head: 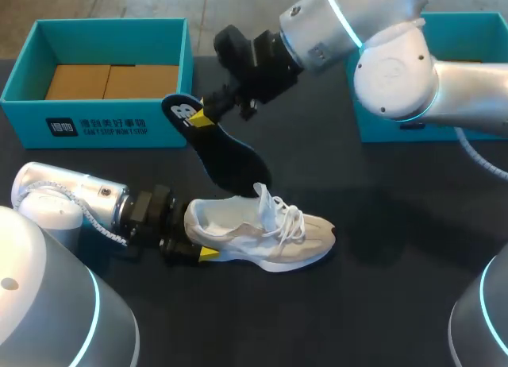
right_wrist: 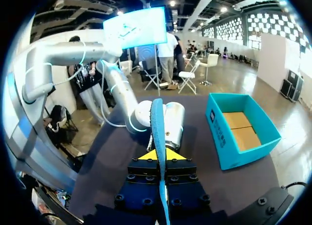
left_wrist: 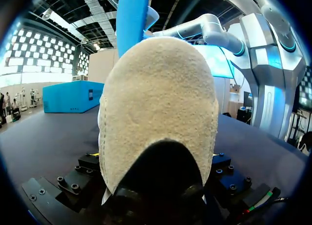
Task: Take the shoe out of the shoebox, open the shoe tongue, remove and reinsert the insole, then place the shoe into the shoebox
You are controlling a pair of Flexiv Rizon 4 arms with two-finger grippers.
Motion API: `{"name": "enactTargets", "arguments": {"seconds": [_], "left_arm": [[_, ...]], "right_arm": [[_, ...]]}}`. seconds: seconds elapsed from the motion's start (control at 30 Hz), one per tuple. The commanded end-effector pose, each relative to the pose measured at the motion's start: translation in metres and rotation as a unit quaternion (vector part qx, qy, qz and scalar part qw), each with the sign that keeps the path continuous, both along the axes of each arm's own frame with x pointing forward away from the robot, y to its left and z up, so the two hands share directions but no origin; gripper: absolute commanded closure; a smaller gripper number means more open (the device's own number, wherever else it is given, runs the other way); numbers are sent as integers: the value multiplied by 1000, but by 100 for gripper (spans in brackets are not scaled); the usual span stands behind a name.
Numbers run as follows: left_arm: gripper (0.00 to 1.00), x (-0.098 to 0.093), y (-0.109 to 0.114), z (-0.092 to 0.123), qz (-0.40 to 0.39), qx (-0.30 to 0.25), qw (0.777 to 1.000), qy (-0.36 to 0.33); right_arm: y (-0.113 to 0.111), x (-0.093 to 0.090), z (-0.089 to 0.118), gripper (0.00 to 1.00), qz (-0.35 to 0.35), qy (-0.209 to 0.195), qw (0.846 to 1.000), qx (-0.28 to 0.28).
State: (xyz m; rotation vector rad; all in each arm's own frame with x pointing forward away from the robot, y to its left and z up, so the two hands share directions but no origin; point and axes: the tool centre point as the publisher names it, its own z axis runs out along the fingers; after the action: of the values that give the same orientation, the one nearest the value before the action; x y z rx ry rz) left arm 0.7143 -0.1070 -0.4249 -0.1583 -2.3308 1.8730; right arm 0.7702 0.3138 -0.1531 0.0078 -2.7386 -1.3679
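**Head view.**
- Shoe (head: 266,232): out of the shoebox (head: 103,129), standing on the table (head: 397,287) just below centre, toe to 3 o'clock. White mesh, beige suede, loose laces.
- Left gripper (head: 194,252): clamps the heel, at the shoe's 9 o'clock.
- Insole (head: 222,152): removed. Dark, thin, foot-shaped, held aloft at the shoe's 11 o'clock, one end pinched by the right gripper (head: 202,113).
- Shoebox: teal card, open, at 10 o'clock.
- Judged outstanding: reinsertion, reboxing.

**Left wrist view.** A rounded, fuzzy suede shoe (left_wrist: 158,118) heel fills the space between the jaws. The insole (left_wrist: 131,20) shows blue beyond it.

**Right wrist view.** The insole (right_wrist: 158,132) is seen edge-on, with the right gripper (right_wrist: 160,156) jaws narrow upon it.
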Motion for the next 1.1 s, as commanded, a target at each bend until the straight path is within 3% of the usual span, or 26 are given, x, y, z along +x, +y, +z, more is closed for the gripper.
{"name": "enactTargets", "arguments": {"seconds": [0.03, 0.4, 0.5, 0.6, 0.87, 1.1], "left_arm": [[100, 1, 1, -4, 0, 0, 1000, 0], [100, 1, 1, -4, 0, 0, 1000, 0], [100, 1, 1, -4, 0, 0, 1000, 0], [100, 1, 1, -4, 0, 0, 1000, 0], [100, 1, 1, -4, 0, 0, 1000, 0], [100, 1, 1, -4, 0, 0, 1000, 0]], "right_arm": [[-6, -4, 4, 100, -20, -14, 1000, -6], [-6, -4, 4, 100, -20, -14, 1000, -6], [-8, 11, 20, 100, -44, -18, 999, -3], [-11, 15, 40, 100, -63, -12, 998, 2], [-31, 2, 70, 100, -80, 4, 996, 37], [-50, -12, 82, 100, -107, 5, 992, 65]]}}
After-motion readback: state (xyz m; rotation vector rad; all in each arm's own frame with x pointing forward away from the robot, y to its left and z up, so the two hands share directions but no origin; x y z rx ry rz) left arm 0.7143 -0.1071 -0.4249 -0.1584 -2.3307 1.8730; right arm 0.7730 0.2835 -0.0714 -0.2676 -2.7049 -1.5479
